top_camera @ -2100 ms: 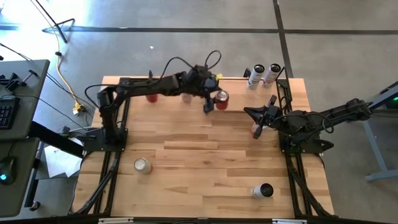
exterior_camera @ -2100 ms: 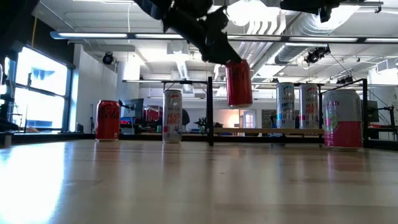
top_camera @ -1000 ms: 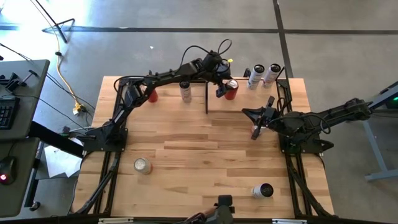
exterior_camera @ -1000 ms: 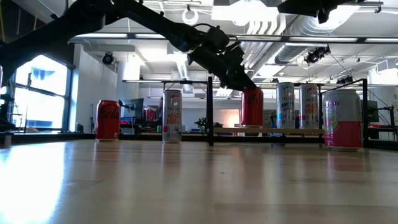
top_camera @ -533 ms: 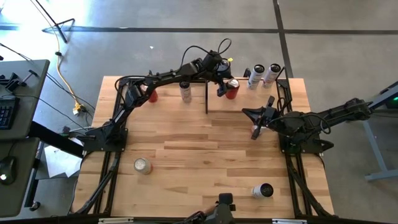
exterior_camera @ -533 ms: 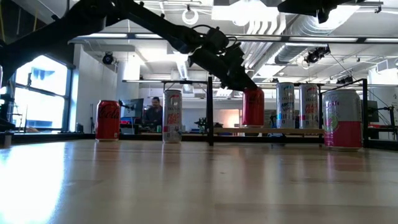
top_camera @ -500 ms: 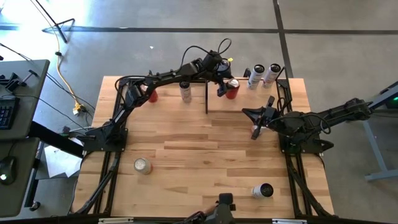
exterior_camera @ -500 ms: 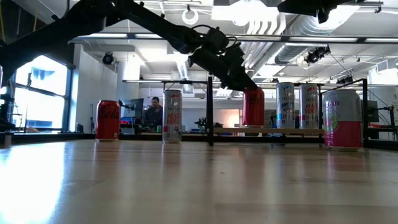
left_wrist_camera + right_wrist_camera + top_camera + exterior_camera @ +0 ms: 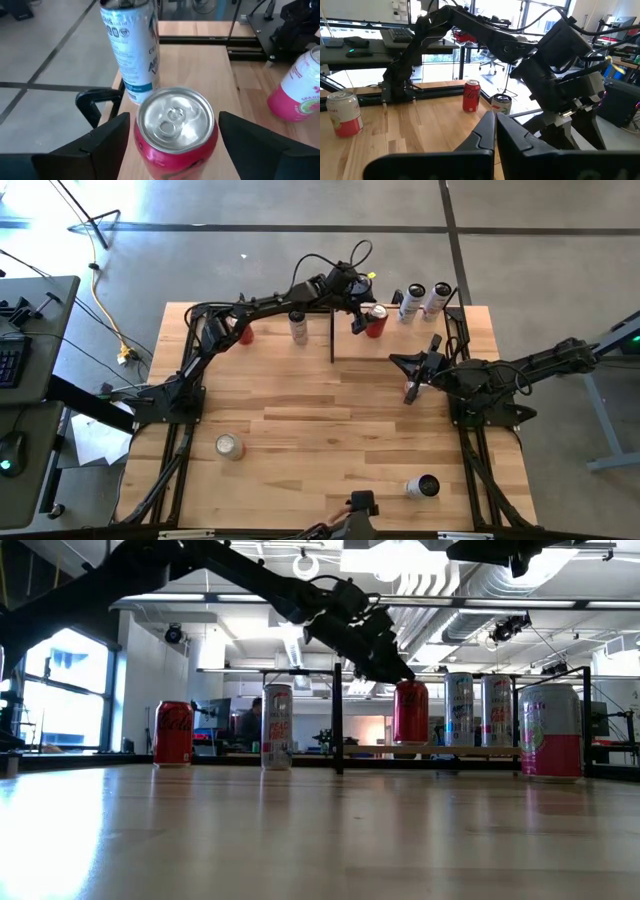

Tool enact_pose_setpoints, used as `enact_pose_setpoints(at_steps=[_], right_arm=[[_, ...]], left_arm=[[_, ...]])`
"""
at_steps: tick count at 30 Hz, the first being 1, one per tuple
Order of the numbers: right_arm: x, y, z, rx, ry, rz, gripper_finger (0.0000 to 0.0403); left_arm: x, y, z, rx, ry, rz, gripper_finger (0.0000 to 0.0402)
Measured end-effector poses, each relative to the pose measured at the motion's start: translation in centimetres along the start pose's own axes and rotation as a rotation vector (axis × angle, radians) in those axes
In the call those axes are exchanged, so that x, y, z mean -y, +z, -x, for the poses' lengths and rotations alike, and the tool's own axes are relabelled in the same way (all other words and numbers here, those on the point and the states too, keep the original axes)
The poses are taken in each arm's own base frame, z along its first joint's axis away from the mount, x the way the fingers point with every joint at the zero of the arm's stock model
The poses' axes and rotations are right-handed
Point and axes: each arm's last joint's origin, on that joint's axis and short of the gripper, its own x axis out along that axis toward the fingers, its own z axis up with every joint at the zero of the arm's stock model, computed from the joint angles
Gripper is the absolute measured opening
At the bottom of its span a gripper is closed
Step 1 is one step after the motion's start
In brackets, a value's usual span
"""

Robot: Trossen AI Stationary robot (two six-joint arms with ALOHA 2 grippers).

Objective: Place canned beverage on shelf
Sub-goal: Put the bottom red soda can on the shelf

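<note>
In the high view, upper centre, the left pincer (image 9: 361, 317) stands beside the red can (image 9: 374, 322) on the shelf (image 9: 400, 332); the right pincer (image 9: 410, 392), fingers together, holds nothing. The low view shows the can upright on the shelf. In the left wrist view, the fingers (image 9: 102, 142) flank the can, gaps showing.

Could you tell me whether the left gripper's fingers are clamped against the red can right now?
No, the left gripper stands open, with a gap showing between each finger and the red can.

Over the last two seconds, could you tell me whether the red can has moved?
Yes. The red can went down and toward the two tall white cans, onto the shelf.
</note>
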Motion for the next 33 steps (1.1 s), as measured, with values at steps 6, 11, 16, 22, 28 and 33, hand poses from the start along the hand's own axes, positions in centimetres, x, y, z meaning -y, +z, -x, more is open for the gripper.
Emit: enact_pose_setpoints(at_steps=[6,11,16,22,28,33], right_arm=[[0.0,-0.1,0.0,-0.007,0.0,0.018,0.0],[0.1,-0.1,0.0,-0.013,-0.031,0.029,0.0],[0.1,-0.4,0.0,-0.033,-0.034,0.042,0.0],[0.1,-0.6,0.0,-0.051,-0.034,0.039,0.0],[0.1,-0.9,-0.2,-0.073,-0.05,0.028,0.0],[-0.1,-2.0,-1.8,-0.135,-0.136,0.046,0.0]], left_arm=[[0.1,1.9,2.8,-0.007,-0.002,-0.035,0.0262],[0.1,3.3,4.6,-0.004,0.046,-0.066,0.0173],[0.2,4.2,5.7,0.03,0.05,-0.052,0.0037],[0.7,1.8,3.7,0.081,0.007,0.004,0.0018],[2.8,0.8,4.8,0.201,0.013,-0.037,0.0003],[4.8,-1.0,9.2,0.329,0.035,-0.029,0.0001]])
